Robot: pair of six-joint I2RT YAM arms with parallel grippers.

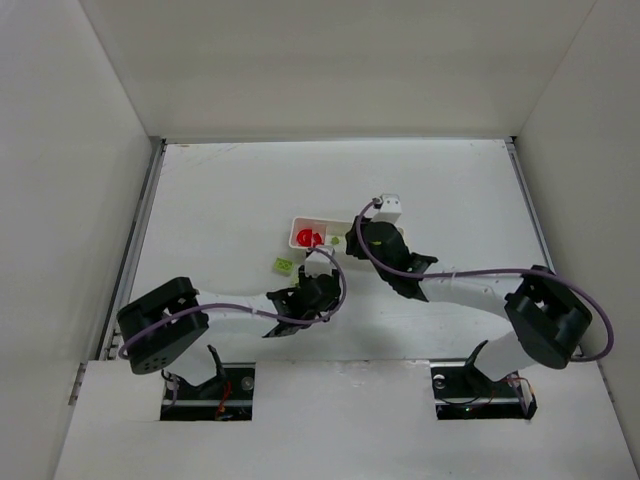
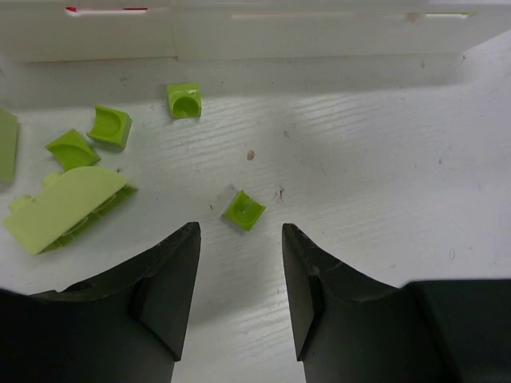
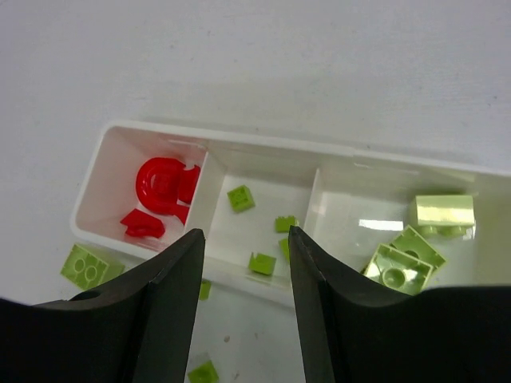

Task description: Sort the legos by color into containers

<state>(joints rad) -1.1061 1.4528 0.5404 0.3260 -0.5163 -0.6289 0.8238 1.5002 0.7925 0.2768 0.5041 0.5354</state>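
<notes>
The white tray (image 3: 263,144) has three compartments. The left one holds red legos (image 3: 160,187), the middle one a few small lime-green legos (image 3: 240,198), and the right one paler green bricks (image 3: 399,267). My right gripper (image 3: 246,235) is open and empty, hovering over the tray's near wall by the middle compartment. My left gripper (image 2: 239,239) is open and empty, low over the table, with a small green lego (image 2: 243,210) just ahead of its tips. More green legos (image 2: 109,126) and a large pale green piece (image 2: 68,206) lie to its left. In the top view, the arms hide most of the tray (image 1: 300,228).
The tray's side wall (image 2: 239,36) runs across the far edge of the left wrist view. Loose green legos (image 3: 88,266) lie on the table in front of the tray, and one shows from above (image 1: 283,266). White walls enclose the table (image 1: 200,200).
</notes>
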